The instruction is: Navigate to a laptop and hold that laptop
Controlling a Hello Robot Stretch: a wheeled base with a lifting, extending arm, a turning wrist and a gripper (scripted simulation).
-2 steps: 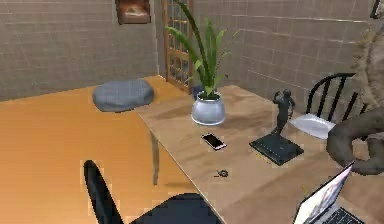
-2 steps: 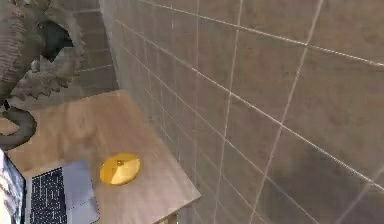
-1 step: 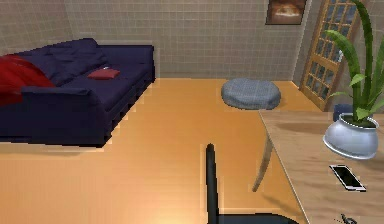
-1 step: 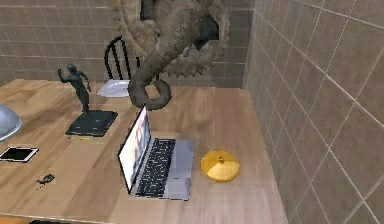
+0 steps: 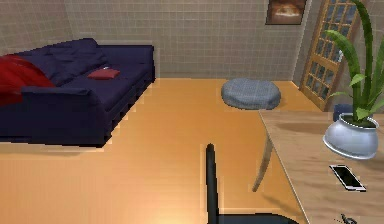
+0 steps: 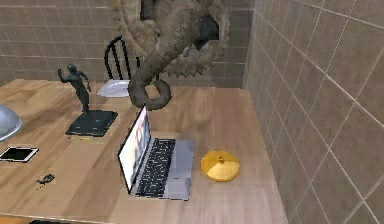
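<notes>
A silver laptop (image 6: 158,163) stands on the wooden table (image 6: 60,190) in the arm side view, a little left of the middle. Its lid is raised, with the lit screen (image 6: 134,146) on its left and the dark keyboard (image 6: 166,168) on its right. It sits nearer the table's front edge than the tiled wall behind.
Around the laptop lie a yellow disc (image 6: 220,167), a dark figure statue (image 6: 86,102), a phone (image 6: 17,154), keys (image 6: 45,180) and a plate (image 6: 115,88). An elephant head sculpture (image 6: 175,45) juts over the table. Ahead: blue sofa (image 5: 70,85), grey cushion (image 5: 250,93), potted plant (image 5: 355,130), black chair (image 5: 214,190).
</notes>
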